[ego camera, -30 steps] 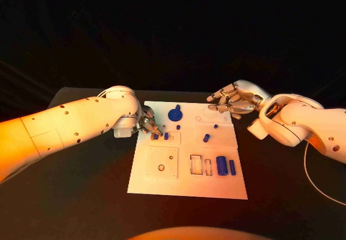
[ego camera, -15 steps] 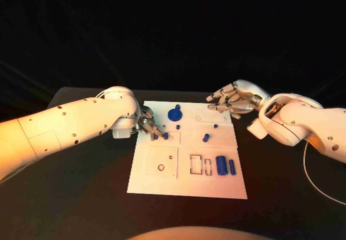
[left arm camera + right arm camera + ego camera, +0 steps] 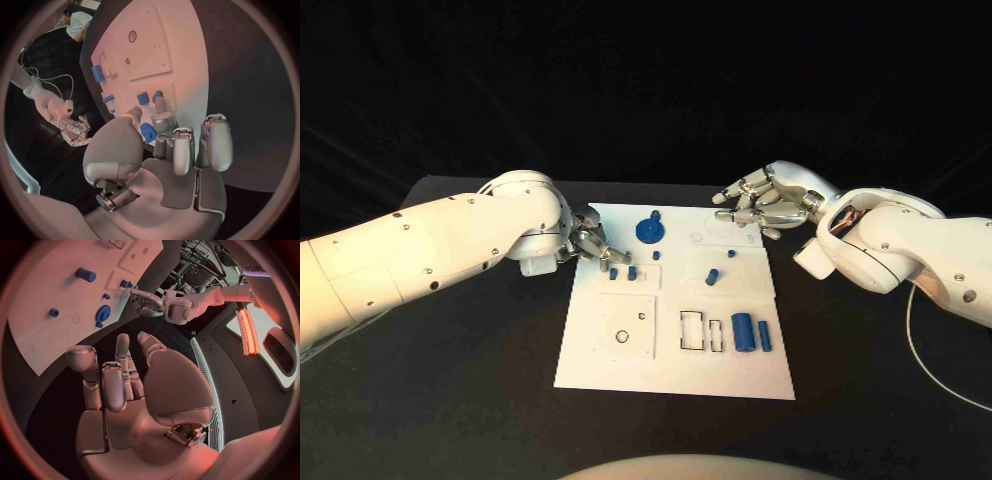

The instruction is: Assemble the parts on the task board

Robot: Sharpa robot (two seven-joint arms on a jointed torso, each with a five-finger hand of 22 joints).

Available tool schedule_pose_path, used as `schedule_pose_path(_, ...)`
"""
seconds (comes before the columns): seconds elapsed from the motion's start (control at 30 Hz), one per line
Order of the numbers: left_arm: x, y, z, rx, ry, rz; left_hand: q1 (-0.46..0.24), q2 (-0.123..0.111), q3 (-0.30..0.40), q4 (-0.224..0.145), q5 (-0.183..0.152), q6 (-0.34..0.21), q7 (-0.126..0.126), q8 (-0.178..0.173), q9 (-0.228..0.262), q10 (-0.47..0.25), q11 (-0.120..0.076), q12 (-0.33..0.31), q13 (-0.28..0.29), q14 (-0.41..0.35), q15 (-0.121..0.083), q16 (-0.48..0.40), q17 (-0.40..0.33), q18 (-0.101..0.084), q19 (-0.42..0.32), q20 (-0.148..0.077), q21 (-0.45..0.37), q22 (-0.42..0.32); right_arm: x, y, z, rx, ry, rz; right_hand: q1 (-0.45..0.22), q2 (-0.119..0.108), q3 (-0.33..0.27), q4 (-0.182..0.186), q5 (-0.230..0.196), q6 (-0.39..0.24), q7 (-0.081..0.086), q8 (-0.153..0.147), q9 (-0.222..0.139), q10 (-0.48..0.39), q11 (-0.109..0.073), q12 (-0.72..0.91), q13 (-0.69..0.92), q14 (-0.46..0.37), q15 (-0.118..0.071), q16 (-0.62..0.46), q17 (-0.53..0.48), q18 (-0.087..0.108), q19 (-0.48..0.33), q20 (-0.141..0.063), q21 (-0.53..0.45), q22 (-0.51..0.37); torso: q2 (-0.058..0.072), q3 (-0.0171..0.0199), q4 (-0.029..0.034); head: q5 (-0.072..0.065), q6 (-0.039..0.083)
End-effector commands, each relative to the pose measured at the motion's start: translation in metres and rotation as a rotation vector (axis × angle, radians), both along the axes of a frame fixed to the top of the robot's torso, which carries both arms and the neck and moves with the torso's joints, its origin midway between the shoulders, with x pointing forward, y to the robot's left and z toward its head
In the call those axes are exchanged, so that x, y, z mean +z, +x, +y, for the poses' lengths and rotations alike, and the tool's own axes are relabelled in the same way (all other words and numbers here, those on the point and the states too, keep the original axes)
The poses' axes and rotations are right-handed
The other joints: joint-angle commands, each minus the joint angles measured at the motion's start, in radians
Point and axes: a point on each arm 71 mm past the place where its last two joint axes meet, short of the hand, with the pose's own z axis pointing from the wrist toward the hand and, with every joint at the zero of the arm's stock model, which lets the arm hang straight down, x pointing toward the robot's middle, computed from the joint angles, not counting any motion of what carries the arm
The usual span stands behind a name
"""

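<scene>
While fingers hide it overhead, left robot hand (image 3: 178,145) barely open by parts (image 3: 150,97), right robot hand (image 3: 764,205) partly open.

White task board (image 3: 678,375) lies flat, mid-table. Blue gear-like disc (image 3: 649,230) near its far edge. Two short blue pegs (image 3: 623,272) side by side at left-centre, apparently upright. One tilted peg (image 3: 713,276) near centre. Larger cylinder (image 3: 743,331) and slim bar (image 3: 764,335) lie parallel toward the right edge.
</scene>
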Motion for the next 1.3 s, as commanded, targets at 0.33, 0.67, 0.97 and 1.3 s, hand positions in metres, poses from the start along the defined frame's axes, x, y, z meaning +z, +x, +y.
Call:
schedule_pose_path(0.33, 0.032, 0.001, -0.006, -0.053, -0.225, -0.169, 0.117, 0.048, -0.071, -0.018, 0.029, -0.151, 0.05, -0.012, -0.017, -0.226, 0.048, -0.237, -0.266, 0.049, 0.029, -0.122, 0.117, 0.07, -0.143, 0.019, -0.364, -0.206, -0.001, -0.001, 0.0, 0.01, -0.001, 0.006, -0.009, 0.001, 0.0, 0.005, -0.002, 0.005, -0.001, 0.006, 0.0, -0.003, -0.003, -0.001, -0.002, 0.043, -0.001, -0.006, -0.001, 0.018, -0.006, -0.002, -0.004, -0.001, 0.0, -0.0008, 0.0017, -0.006, 0.005)
schedule_pose_path(0.67, 0.035, -0.003, -0.041, -0.286, -0.379, -0.468, 0.56, -0.018, 0.135, -0.145, 0.012, -0.236, 0.143, -0.199, -0.234, -0.476, 0.148, -0.58, -0.565, -0.378, 0.125, -0.772, -0.521, 0.128, -0.407, 0.103, -0.865, -0.57, -0.001, 0.0, 0.0, 0.01, -0.005, 0.001, -0.002, 0.005, 0.001, 0.004, 0.0, 0.006, -0.002, 0.006, 0.0, -0.004, -0.005, -0.002, -0.003, 0.043, -0.002, -0.006, -0.001, 0.018, -0.007, -0.002, -0.006, -0.004, 0.0, -0.0027, 0.0002, -0.011, 0.014)
schedule_pose_path(0.97, 0.016, -0.001, -0.056, -0.391, -0.31, -0.557, 0.541, -0.063, 0.181, -0.156, -0.056, -0.15, 0.129, -0.311, -0.362, -0.415, 0.151, -0.688, -0.727, -0.301, 0.119, -0.739, -0.58, 0.128, -0.341, 0.105, -0.859, -0.575, -0.001, 0.0, 0.001, 0.011, -0.004, -0.002, 0.004, 0.007, 0.003, 0.002, 0.001, 0.007, -0.002, 0.007, 0.001, -0.005, -0.005, -0.002, -0.003, 0.043, -0.002, -0.006, -0.001, 0.018, -0.007, -0.002, -0.006, -0.005, 0.0, -0.0007, 0.0007, -0.016, 0.02)
schedule_pose_path(1.3, 0.001, 0.002, -0.067, -0.415, -0.18, -0.532, 0.51, -0.073, 0.172, -0.15, -0.056, -0.076, 0.117, -0.348, -0.415, -0.357, 0.135, -0.708, -0.797, -0.093, 0.104, -0.38, -0.278, 0.119, -0.201, 0.091, -0.743, -0.497, -0.001, 0.0, 0.001, 0.013, -0.004, -0.001, 0.006, 0.008, 0.004, 0.001, 0.001, 0.007, -0.002, 0.007, 0.001, -0.005, -0.005, -0.002, -0.004, 0.043, -0.002, -0.006, -0.001, 0.019, -0.007, -0.003, -0.007, -0.006, 0.001, 0.0, -0.001, -0.018, 0.021)
